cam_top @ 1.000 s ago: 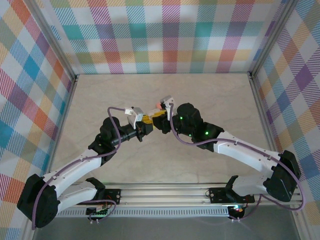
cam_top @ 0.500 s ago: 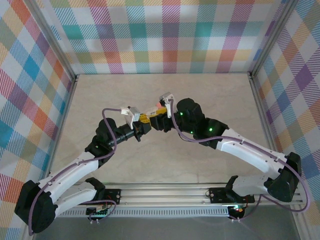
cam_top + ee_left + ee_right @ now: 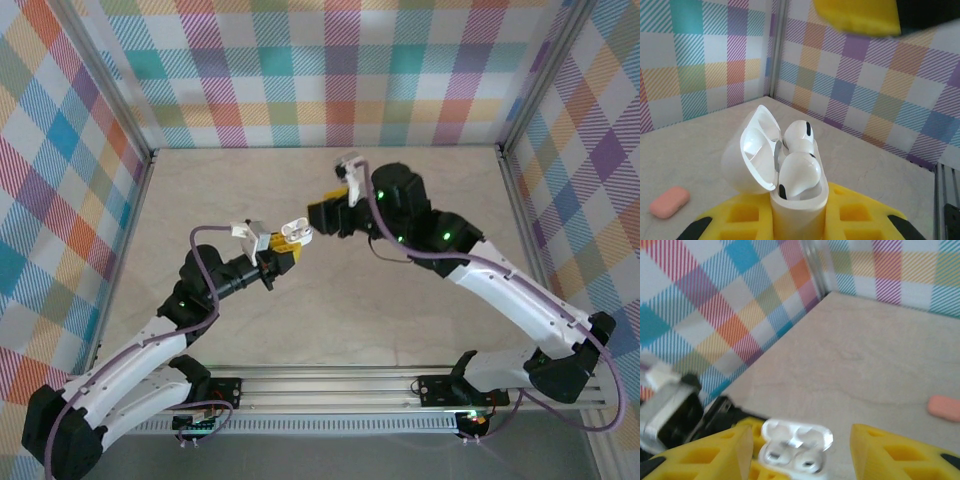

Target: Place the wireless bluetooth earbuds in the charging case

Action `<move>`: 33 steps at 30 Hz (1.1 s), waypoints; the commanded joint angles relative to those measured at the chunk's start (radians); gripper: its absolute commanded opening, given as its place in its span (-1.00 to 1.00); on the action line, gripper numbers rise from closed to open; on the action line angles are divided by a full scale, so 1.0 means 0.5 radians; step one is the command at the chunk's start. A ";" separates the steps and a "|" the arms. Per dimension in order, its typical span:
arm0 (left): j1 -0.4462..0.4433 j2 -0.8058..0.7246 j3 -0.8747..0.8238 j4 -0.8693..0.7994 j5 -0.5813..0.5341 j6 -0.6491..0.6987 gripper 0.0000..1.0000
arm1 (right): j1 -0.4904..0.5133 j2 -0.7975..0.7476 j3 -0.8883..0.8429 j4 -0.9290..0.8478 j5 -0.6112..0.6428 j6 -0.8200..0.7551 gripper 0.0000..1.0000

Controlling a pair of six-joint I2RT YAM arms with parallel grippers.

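Top external view: the left gripper (image 3: 284, 242) is clenched on the white charging case (image 3: 297, 230), over the middle of the table (image 3: 420, 330). The right gripper (image 3: 320, 214) sits just beyond the case and to its right, apart from it. Its jaws are spread with nothing between them.

Left wrist view: the case stands upright between the yellow fingers (image 3: 860, 220). Its lid (image 3: 756, 155) is hinged open and leans to the left. Two white earbuds (image 3: 799, 175) sit in the case body, one behind the other, rounded heads showing above the rim. One yellow finger of the right gripper hangs at the top edge of the frame, clear of the case. A salmon-pink case (image 3: 669, 201), pebble-shaped, lies on the table at lower left.

Right wrist view: this gripper's yellow fingers stand wide apart at the bottom edge. The open case with both buds shows in the gap, untouched by either finger. The pink case lies on the table at far right.
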 commanded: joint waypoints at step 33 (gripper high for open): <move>-0.030 -0.403 -0.309 -0.256 0.043 0.126 -1.00 | -0.319 0.905 0.160 -0.057 -1.705 0.454 -0.44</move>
